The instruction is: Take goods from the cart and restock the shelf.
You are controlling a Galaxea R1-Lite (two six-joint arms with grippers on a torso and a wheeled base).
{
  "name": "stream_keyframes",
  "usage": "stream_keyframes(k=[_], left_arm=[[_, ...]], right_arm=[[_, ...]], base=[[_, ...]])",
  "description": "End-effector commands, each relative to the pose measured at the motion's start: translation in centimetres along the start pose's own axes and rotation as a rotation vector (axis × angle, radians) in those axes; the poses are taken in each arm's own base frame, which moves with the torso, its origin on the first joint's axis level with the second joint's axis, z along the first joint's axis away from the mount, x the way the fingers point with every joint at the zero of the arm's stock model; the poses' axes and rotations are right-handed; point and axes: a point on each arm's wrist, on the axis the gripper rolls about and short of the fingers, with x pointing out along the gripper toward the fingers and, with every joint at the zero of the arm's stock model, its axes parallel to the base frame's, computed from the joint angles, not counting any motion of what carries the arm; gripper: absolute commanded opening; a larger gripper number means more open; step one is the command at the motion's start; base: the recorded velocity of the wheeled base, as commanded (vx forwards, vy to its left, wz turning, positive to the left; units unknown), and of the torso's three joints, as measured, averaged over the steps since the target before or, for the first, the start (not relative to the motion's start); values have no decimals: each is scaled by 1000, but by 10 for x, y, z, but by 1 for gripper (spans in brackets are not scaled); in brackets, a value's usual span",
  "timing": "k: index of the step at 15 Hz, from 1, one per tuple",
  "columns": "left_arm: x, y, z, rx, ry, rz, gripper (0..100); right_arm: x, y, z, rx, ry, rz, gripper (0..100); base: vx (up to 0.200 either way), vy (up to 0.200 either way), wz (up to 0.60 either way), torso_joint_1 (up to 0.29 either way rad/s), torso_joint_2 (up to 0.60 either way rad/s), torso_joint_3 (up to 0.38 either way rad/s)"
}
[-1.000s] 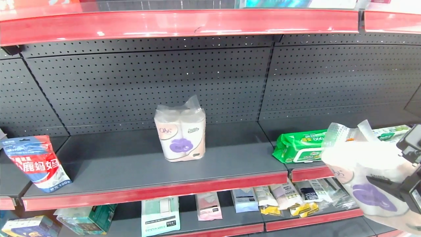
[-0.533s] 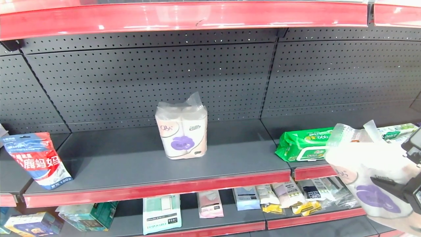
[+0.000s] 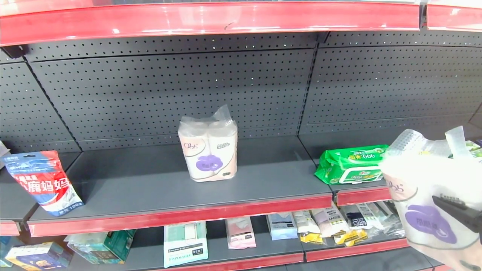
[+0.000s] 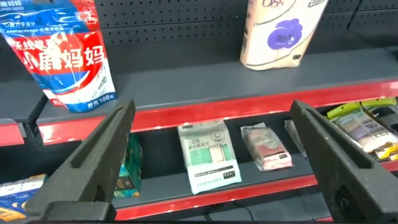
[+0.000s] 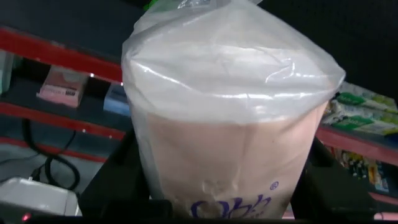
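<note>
My right gripper [image 3: 465, 218] is shut on a pack of toilet paper rolls [image 3: 429, 195], white with a purple flower mark, held at the lower right in front of the shelf edge. In the right wrist view the same pack [image 5: 230, 118] sits between the dark fingers [image 5: 115, 180]. A matching pack [image 3: 208, 148] stands upright in the middle of the grey shelf [image 3: 150, 192], seen also as the pack [image 4: 280, 31] in the left wrist view. My left gripper [image 4: 211, 162] hangs open below the shelf's red front edge, holding nothing.
A red-and-blue pouch [image 3: 43, 184] leans at the shelf's left end. Green wet-wipe packs [image 3: 348, 163] lie on the right bay. The lower shelf [image 3: 244, 259] carries several small packets and boxes. A red-edged upper shelf [image 3: 211, 20] overhangs.
My right gripper has lifted the held pack upward and slightly right. Between the earliest frame and half a second ago the camera tilted, shifting the whole picture.
</note>
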Motion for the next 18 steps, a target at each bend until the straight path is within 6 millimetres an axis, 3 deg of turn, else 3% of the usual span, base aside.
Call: stream_keyframes(k=[1,4,7,8,9,10,11,15,18], left_arm=[[0,0,0,12,1,1,100],[0,0,1,55,-3,-14,100],[0,0,1,54,-3,-11,100],[-3,0,10,52,-30,-16,100],[2,0,64,1,-28,-14,100],[24,0,116,-104,-9,-16,100],[41,0,141,-111,-14,-18,100],[83,1,136,-61,141,42,100],[121,4,116,126,344,7,100]], right_arm=[[0,4,-9,13,-31,-9,0],[0,4,-9,16,-44,-22,0],[-2,3,-3,162,-76,-14,0],[-5,3,-3,186,-91,-14,0],[-8,5,-6,188,-96,-7,0],[-12,7,-10,186,-102,-4,0],[-15,9,-15,184,-104,-5,0],[-22,13,-24,183,-114,-12,0],[-20,11,-19,182,-114,-17,0]], base=[[0,0,0,0,0,0],[0,0,0,0,0,0],[0,0,0,0,0,0],[0,0,0,0,0,0],[0,0,0,0,0,0],[0,0,0,0,0,0],[0,0,0,0,0,0],[0,0,0,0,0,0],[0,0,0,0,0,0]])
